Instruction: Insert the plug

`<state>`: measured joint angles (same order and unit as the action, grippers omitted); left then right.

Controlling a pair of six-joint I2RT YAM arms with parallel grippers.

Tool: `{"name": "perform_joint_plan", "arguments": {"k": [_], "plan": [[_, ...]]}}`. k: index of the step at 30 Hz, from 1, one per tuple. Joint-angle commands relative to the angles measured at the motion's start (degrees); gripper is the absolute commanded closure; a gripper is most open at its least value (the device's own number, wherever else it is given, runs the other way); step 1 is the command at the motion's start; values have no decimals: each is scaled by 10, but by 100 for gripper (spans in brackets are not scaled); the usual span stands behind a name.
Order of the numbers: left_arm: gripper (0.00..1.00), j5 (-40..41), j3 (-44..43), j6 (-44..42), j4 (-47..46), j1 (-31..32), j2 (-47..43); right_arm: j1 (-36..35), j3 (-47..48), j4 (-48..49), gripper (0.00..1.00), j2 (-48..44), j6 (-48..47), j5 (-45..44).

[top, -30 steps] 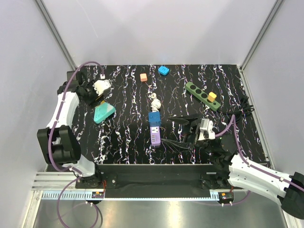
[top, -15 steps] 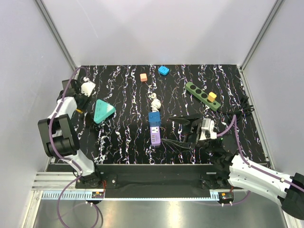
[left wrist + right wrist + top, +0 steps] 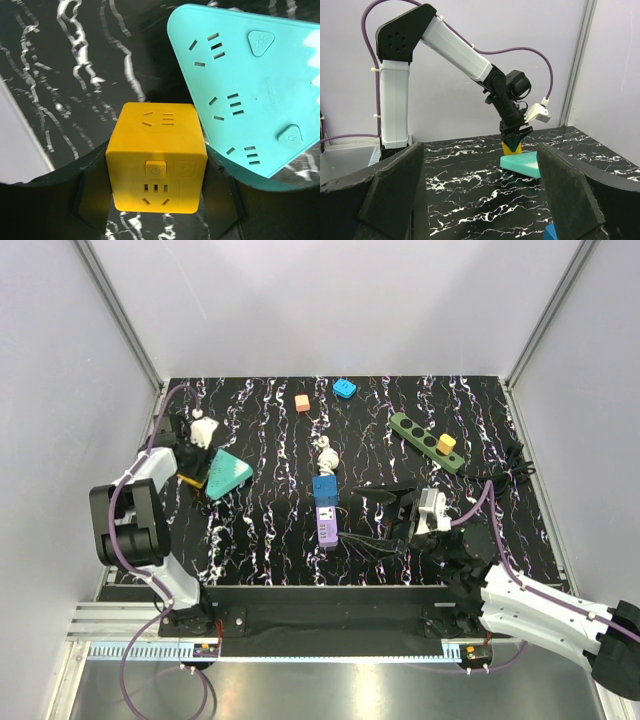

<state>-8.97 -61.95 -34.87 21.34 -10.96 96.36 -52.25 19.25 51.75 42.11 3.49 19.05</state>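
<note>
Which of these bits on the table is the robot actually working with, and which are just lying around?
Probably part of the job:
yellow cube socket, gripped in the left hand
teal triangular socket board beside it

Seemingly just lying about:
purple strip with a blue block at its end
green strip carrying a yellow plug
orange block
small blue piece
white cord bundle

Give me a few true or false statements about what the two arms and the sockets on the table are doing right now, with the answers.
The left gripper grips a yellow cube socket. True.
The green strip has nothing plugged in. False: a yellow plug sits on it.
The right gripper is open and holds nothing. True.
The teal triangular strip lies beside the right gripper. False: it lies beside the yellow cube socket, at the left gripper.
</note>
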Motion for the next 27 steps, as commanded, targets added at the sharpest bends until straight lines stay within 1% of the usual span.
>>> {"name": "perform_joint_plan", "arguments": {"k": [1, 4, 6, 8, 10, 13, 14, 15, 18, 19, 20, 21, 23, 24, 26, 27], "plan": [[100, -38, 11, 30, 26, 33, -39, -3, 12, 20, 0, 3, 0, 5], [100, -26, 30, 49, 39, 92, -69, -2, 17, 15, 0, 8, 5, 10], [100, -36, 39, 59, 54, 106, -87, -3, 18, 12, 0, 9, 9, 12], [100, -38, 41, 65, 91, 151, -107, -3, 18, 10, 0, 8, 9, 13], [100, -28, 50, 73, 115, 168, -133, -3, 18, 6, 0, 6, 8, 9], [100, -22, 68, 76, 119, 190, -179, -2, 19, 2, 0, 3, 8, 6], [100, -27, 68, 72, 120, 192, -189, -2, 20, 2, 0, 3, 9, 7], [100, -58, 61, 61, 116, 195, -208, -3, 21, 2, 0, 5, 10, 9], [100, -115, 22, 4, 106, 195, -215, -3, 20, 2, 1, 5, 13, 10], [100, -114, 7, -6, 106, 194, -210, -3, 21, 1, 0, 3, 12, 10], [100, -113, -27, -25, 111, 194, -200, -3, 19, 0, 0, 3, 12, 9], [100, -120, -44, -72, 132, 195, -179, -3, 19, -1, 0, 3, 11, 6], [100, -131, -90, -130, 162, 192, -153, -2, 19, -7, 0, -4, 6, 3], [100, -160, -102, -202, 198, 191, -131, -3, 18, -10, 0, -6, 3, -2], [100, -221, -116, -248, 208, 173, -118, -2, 18, -16, 0, -13, -3, -9], [100, -287, -122, -274, 215, 161, -107, -2, 16, -18, 0, -16, -6, -13]]}}
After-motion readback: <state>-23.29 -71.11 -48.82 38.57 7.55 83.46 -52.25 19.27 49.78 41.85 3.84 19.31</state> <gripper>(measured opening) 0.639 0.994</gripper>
